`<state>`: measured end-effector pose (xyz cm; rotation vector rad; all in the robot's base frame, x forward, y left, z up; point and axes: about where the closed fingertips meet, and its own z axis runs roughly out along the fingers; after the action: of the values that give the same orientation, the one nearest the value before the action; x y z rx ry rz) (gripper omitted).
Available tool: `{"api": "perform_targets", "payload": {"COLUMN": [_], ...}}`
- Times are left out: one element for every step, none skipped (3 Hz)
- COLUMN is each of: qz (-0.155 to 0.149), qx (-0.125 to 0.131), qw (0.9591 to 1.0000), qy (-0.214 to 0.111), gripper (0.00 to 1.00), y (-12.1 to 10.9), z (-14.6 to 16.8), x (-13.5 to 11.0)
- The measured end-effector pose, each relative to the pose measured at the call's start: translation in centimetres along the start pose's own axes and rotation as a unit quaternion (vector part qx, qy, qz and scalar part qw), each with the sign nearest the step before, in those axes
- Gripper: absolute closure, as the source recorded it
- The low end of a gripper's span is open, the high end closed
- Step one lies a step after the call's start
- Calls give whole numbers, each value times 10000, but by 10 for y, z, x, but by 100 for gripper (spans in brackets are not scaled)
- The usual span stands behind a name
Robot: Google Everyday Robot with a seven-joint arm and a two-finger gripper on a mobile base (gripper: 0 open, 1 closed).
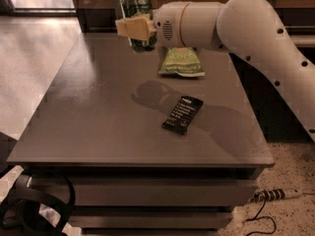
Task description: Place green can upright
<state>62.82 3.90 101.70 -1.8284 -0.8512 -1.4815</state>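
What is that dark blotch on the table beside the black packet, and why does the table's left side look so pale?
Camera view: the blotch is a shadow cast by the arm and gripper, which holds the green can near the far edge of the table; the pale left side is glare, probably from the bright floor.

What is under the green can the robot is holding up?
Only bare table, it seems. The gripper holds the green can upright above it, jaws shut on it. The snack bag lies beside, not under. A finger covers the can's middle.
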Motion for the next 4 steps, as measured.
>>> {"api": "perform_targets", "payload": {"qz": [-111,-300,-392,-425], "qx": [-133,-445,-665,-831], "qw": [9998,9985,9967,9947], "qy": [-27,-112,-258,-427], "gripper": [100,100,100,100], "y": [-1,2,6,12], "z": [10,34,55,76], "x": [-9,-33,-60,-90]}}
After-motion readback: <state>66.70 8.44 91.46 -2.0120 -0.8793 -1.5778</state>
